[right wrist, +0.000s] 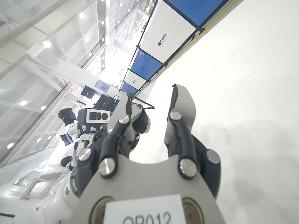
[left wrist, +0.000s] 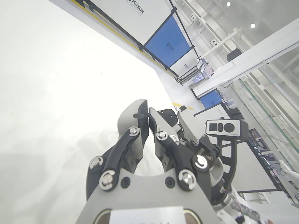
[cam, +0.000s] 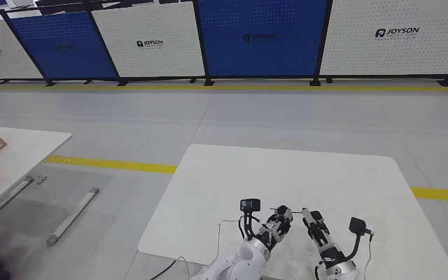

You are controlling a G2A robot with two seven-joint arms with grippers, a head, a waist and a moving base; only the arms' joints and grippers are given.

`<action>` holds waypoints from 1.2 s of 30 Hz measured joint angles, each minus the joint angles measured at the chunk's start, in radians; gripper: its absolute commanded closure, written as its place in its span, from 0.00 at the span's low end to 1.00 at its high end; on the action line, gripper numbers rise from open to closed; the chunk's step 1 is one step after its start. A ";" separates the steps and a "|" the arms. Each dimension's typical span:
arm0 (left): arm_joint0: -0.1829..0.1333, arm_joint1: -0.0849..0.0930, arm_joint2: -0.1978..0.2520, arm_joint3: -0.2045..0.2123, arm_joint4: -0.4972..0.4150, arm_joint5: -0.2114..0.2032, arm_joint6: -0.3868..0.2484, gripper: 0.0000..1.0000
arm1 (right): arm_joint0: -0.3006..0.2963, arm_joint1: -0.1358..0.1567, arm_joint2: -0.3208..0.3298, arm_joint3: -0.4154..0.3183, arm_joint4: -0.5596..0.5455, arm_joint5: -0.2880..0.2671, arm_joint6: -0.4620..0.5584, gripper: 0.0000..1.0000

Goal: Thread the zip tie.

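The blue and white partition panels (cam: 262,35) run along the far side of the room, with a yellow line (cam: 112,164) painted across the grey floor in front of them. A second white table (cam: 28,147) stands well off to the left.

The white surface (cam: 280,175) takes up the middle, and both arms are working at its near edge, close together. The left hand (left wrist: 148,108) is raised off the surface with its jaws pressed together, pinching a thin black zip tie (left wrist: 137,115) right at the fingertips. A short end of the tie pokes out sideways past one finger.

The right hand (right wrist: 150,94) sits just beside it, tilted in towards the left one. Its two fingers (right wrist: 182,101) are spread well apart and have nothing between them. From where the right wrist looks, the strap of the tie reaches out from the left hand across towards the gap between those open fingers. I cannot tell whether the tie touches either of them.

From above, the two hands nearly meet tip to tip, and the tie is just a hair-thin line between them.
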 measured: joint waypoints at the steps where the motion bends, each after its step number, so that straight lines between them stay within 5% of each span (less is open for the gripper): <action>1: -0.001 -0.001 0.000 0.002 -0.001 0.000 0.001 1.00 | 0.000 0.000 0.001 0.002 0.004 -0.001 0.000 0.78; 10: -0.005 -0.004 0.000 0.007 -0.004 0.003 0.010 1.00 | 0.000 -0.001 0.006 0.007 0.013 -0.004 0.002 1.00; 18: -0.006 -0.007 -0.002 0.009 -0.012 0.001 0.013 1.00 | -0.003 -0.002 0.008 0.006 0.008 -0.014 -0.003 1.00; 22: -0.004 -0.008 -0.005 0.006 -0.023 -0.004 0.009 0.25 | -0.004 -0.002 0.008 0.002 0.000 -0.006 -0.003 1.00; 24: -0.003 -0.008 -0.007 0.004 -0.025 -0.005 0.007 0.12 | -0.004 -0.002 0.009 0.001 -0.004 -0.001 -0.006 1.00; 30: 0.002 -0.007 -0.014 -0.002 -0.016 -0.003 0.016 0.29 | -0.010 -0.004 0.009 -0.008 -0.027 0.025 -0.023 1.00; 32: 0.004 -0.006 -0.018 -0.004 -0.014 -0.002 0.022 0.51 | -0.010 -0.004 0.008 -0.010 -0.030 0.029 -0.025 1.00; 36: 0.011 -0.005 -0.029 -0.012 -0.013 -0.005 0.028 0.69 | -0.012 -0.005 0.009 -0.013 -0.033 0.032 -0.027 1.00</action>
